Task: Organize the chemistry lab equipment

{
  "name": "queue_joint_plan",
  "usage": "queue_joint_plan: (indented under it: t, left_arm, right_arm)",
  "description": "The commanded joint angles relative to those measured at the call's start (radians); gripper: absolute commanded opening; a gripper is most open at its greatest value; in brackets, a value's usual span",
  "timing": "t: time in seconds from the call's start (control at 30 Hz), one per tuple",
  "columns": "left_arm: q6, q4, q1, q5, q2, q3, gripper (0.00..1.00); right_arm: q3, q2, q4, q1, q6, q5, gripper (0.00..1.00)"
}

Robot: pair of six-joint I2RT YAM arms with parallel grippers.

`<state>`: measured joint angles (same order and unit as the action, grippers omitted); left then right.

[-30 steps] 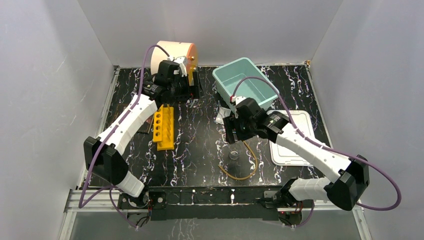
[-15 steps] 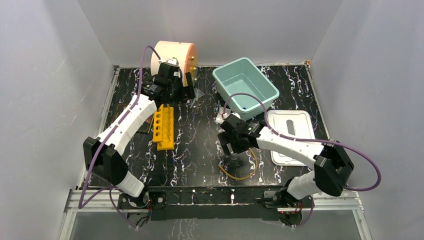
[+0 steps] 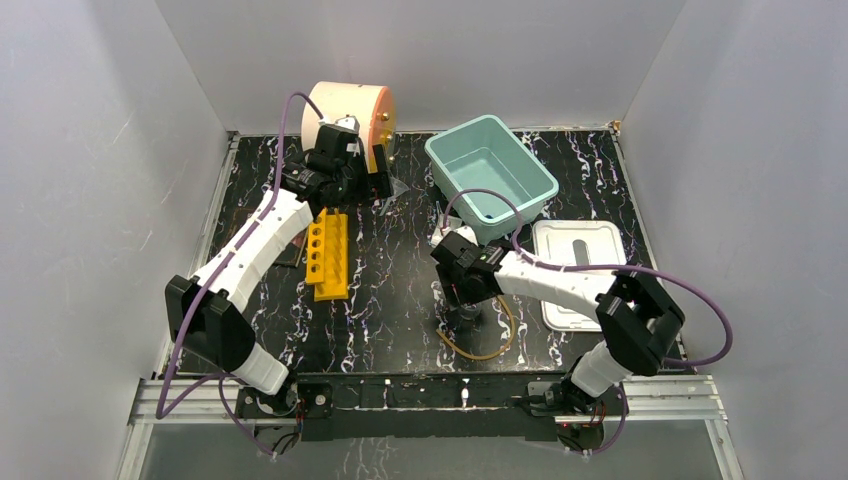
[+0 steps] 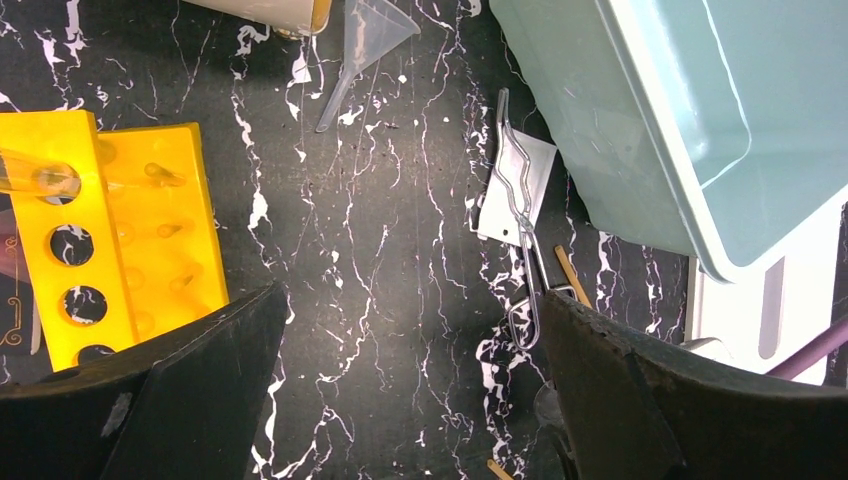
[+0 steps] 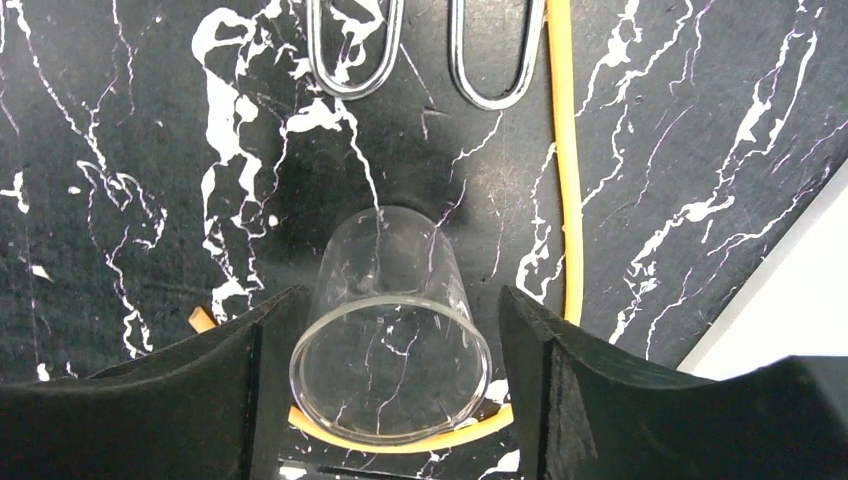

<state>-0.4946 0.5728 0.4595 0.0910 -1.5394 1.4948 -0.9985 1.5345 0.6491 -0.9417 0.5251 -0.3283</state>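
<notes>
One clear tube [image 4: 40,175] at yellow tube rack [image 3: 328,255], far left. Left fingers [image 4: 200,400] fully spread, empty, above table [image 3: 400,290]. Funnel [image 4: 375,30] loose. Right fingers [image 5: 200,400] wide, flanking small glass dish [image 5: 390,330] at edge of tan rubber loop [image 5: 565,200]; contact unclear. Teal bin [image 3: 490,170] empty. Judged early: most sorting left.

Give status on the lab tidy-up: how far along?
Early. Done: one tube appears to sit in the yellow rack; the teal bin looks empty. In hand: right gripper open around the glass beaker, not lifted. Remaining: funnel, wire tongs, rubber loop loose on the table; left gripper open, empty.
</notes>
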Motion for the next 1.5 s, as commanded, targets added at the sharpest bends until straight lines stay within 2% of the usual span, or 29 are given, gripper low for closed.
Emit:
queue_joint_plan:
  t: [0.0, 0.13, 0.2, 0.43, 0.6, 0.7, 0.83, 0.97, 1.13, 1.23, 1.47]
  left_arm:
    - [0.007, -0.019, -0.001, -0.025, 0.042, 0.016, 0.98]
    - [0.017, -0.028, -0.001, -0.043, 0.038, 0.020, 0.98]
    - [0.018, -0.030, -0.001, -0.048, 0.036, 0.021, 0.98]
    - [0.037, -0.030, -0.001, -0.042, 0.039, 0.023, 0.98]
    - [0.121, -0.011, -0.001, 0.025, 0.038, 0.071, 0.98]
    - [0.121, 0.006, -0.001, 0.051, 0.037, 0.113, 0.98]
    - [0.093, 0.007, 0.000, -0.013, 0.029, 0.152, 0.98]
    - [0.086, 0.010, 0.000, -0.014, 0.035, 0.162, 0.98]
    - [0.072, 0.009, -0.001, -0.034, 0.041, 0.143, 0.98]
    - [0.073, 0.007, 0.000, -0.052, 0.039, 0.131, 0.98]
    - [0.082, 0.009, 0.000, -0.068, 0.029, 0.111, 0.98]
  right_arm:
    - [-0.015, 0.018, -0.024, 0.008, 0.002, -0.060, 0.74]
    - [-0.029, 0.024, -0.027, 0.007, -0.026, -0.021, 0.58]
    - [-0.038, 0.019, -0.029, 0.007, -0.033, -0.007, 0.54]
    - [-0.112, -0.024, -0.026, 0.013, -0.075, 0.021, 0.53]
    - [-0.243, -0.076, -0.029, 0.055, -0.129, 0.130, 0.53]
    - [-0.330, -0.101, -0.019, 0.100, -0.152, 0.165, 0.53]
    - [-0.435, -0.118, -0.016, 0.184, -0.176, 0.184, 0.53]
    - [-0.509, -0.114, -0.038, 0.278, -0.199, 0.172, 0.53]
    - [-0.606, -0.035, -0.065, 0.398, -0.238, 0.196, 0.53]
    - [-0.689, 0.057, -0.046, 0.474, -0.258, 0.264, 0.53]
    - [-0.857, 0.288, -0.043, 0.571, -0.286, 0.221, 0.52]
